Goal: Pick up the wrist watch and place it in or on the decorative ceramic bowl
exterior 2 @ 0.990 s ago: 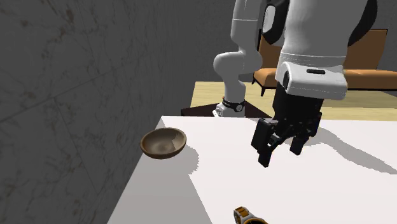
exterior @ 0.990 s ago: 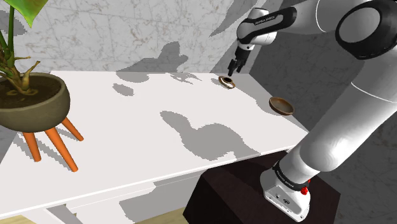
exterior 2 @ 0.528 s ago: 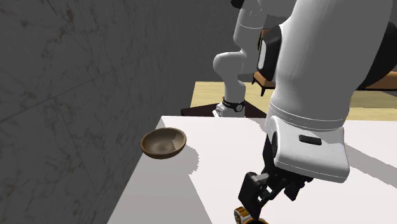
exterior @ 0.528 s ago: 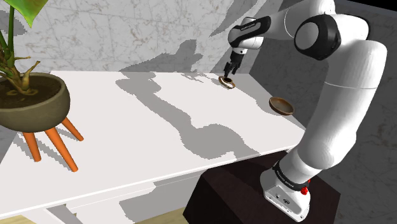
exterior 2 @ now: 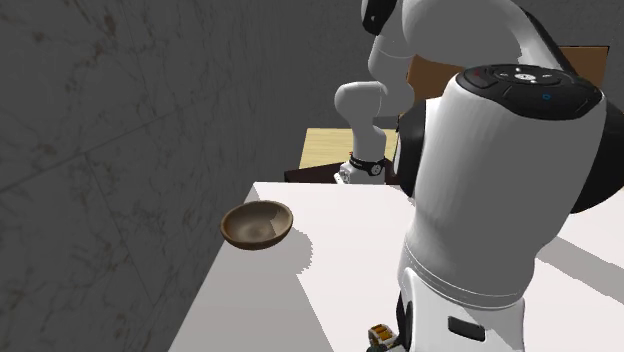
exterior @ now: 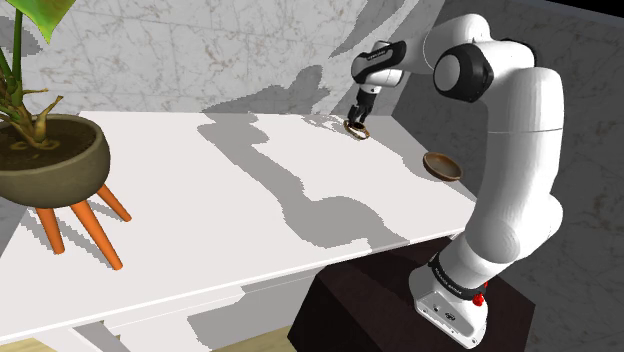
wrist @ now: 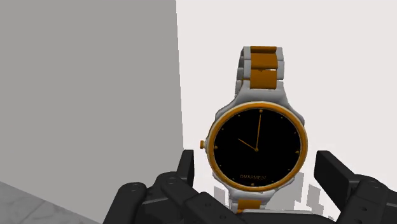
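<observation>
The wrist watch [wrist: 256, 147] has a black dial, an orange bezel and a silver and orange band. It lies flat on the white table near the wall, at the far corner in the shoulder view [exterior: 357, 129]. My gripper [wrist: 257, 175] hangs low right over it, open, one finger [wrist: 186, 170] on each side of the case, neither clasping it. In the shoulder view the gripper [exterior: 358, 116] sits just above the watch. The brown bowl [exterior: 444, 165] stands apart, nearer the stand, and shows by the wall in the second exterior view [exterior 2: 257, 224]. A bit of the watch [exterior 2: 381, 335] peeks out under the hand.
The white table [exterior: 230, 210] ends at a grey marbled wall [exterior: 200, 50] right beside the watch. A potted plant [exterior: 45, 155] on orange legs stands at the shoulder view's far left. The dark stand [exterior: 400, 310] lies at the lower right.
The gripper has come down from above the table to just over the watch. The arm's upper links have swung in toward the wall.
</observation>
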Available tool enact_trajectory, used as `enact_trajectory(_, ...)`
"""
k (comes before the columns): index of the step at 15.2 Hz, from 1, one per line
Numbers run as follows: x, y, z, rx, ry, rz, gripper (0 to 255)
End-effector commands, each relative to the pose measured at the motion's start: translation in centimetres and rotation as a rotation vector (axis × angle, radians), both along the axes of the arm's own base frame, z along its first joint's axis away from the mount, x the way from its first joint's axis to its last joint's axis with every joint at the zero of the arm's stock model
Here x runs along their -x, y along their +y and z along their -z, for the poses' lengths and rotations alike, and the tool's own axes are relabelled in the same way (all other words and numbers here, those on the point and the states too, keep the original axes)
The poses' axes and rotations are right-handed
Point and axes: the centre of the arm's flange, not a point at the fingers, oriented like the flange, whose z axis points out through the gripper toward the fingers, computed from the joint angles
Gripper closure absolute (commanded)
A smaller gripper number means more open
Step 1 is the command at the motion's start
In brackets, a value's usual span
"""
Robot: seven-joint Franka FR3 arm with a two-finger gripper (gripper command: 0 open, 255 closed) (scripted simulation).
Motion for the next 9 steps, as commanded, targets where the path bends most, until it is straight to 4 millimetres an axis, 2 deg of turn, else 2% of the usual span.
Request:
enact_trajectory(1,-0.1,0.0,1.1,0.0,0.0,0.0,0)
enact_trajectory(4,-0.1,0.0,2.5,0.0,0.0,0.0,0)
enact_trajectory(9,-0.1,0.0,2.5,0.0,0.0,0.0,0)
